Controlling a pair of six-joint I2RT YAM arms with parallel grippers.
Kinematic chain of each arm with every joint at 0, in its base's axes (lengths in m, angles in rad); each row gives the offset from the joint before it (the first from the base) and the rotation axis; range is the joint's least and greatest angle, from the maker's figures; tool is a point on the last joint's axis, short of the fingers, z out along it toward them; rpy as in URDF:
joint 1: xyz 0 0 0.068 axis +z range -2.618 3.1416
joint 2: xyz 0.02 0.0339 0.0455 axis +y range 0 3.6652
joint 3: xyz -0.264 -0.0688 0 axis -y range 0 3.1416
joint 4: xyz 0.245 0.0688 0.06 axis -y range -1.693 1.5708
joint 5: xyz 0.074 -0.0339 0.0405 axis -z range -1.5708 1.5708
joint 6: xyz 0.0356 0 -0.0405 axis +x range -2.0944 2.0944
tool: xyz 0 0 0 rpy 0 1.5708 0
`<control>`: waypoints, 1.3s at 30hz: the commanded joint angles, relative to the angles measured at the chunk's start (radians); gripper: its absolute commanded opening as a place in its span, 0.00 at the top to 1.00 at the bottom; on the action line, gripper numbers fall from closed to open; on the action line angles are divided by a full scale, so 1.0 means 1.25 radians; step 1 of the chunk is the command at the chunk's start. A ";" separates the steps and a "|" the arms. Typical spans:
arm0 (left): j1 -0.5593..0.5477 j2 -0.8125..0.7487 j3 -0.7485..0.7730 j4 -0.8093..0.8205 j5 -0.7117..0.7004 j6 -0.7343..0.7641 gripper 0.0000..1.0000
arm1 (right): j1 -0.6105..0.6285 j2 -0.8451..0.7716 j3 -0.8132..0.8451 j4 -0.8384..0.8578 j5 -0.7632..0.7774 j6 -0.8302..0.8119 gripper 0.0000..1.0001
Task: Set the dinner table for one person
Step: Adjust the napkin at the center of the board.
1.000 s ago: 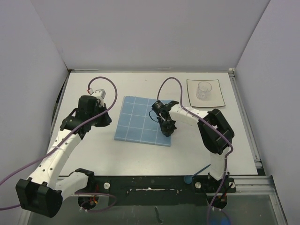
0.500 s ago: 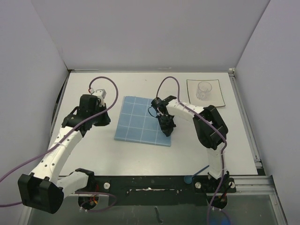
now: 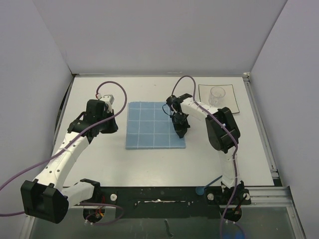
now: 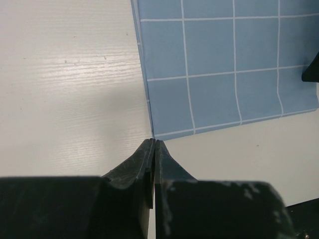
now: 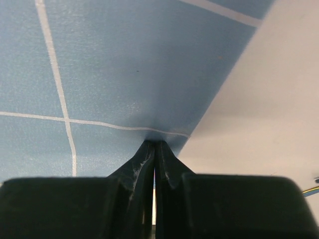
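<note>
The blue grid-patterned placemat [image 3: 154, 124] lies flat on the white dinner table [image 3: 149, 164], its edges about square with the table's. My right gripper [image 3: 180, 133] is shut, its tips on the placemat near the mat's right edge; the right wrist view shows the tips [image 5: 154, 143] meeting on the blue mat [image 5: 124, 64] beside bare table [image 5: 269, 99]. My left gripper [image 4: 153, 142] is shut and empty over the table [image 4: 65, 74], just off the placemat's [image 4: 224, 64] near left corner.
A square white dark-rimmed plate [image 3: 229, 107] sits at the far right of the table with a clear glass [image 3: 217, 95] standing on it. White walls close in the left, back and right sides.
The placemat has turned from a skewed position to square with the table and shifted right, moving with my right gripper. The left arm has barely moved.
</note>
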 commanded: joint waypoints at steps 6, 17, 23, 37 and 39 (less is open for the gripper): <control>0.006 0.005 0.042 0.040 -0.001 0.010 1.00 | -0.044 0.088 0.047 0.175 0.154 -0.040 1.00; 0.005 0.000 0.031 0.051 0.008 -0.001 1.00 | -0.033 -0.009 -0.027 0.190 0.136 -0.023 1.00; 0.005 -0.010 0.031 0.058 0.022 -0.007 1.00 | -0.033 -0.079 0.016 0.152 0.130 -0.043 0.96; 0.005 -0.028 0.073 0.050 0.074 0.021 0.30 | -0.074 -0.243 0.155 0.111 0.115 -0.166 0.28; 0.005 -0.015 0.096 0.049 0.087 0.027 0.25 | -0.107 -0.215 0.222 0.072 0.125 -0.188 0.30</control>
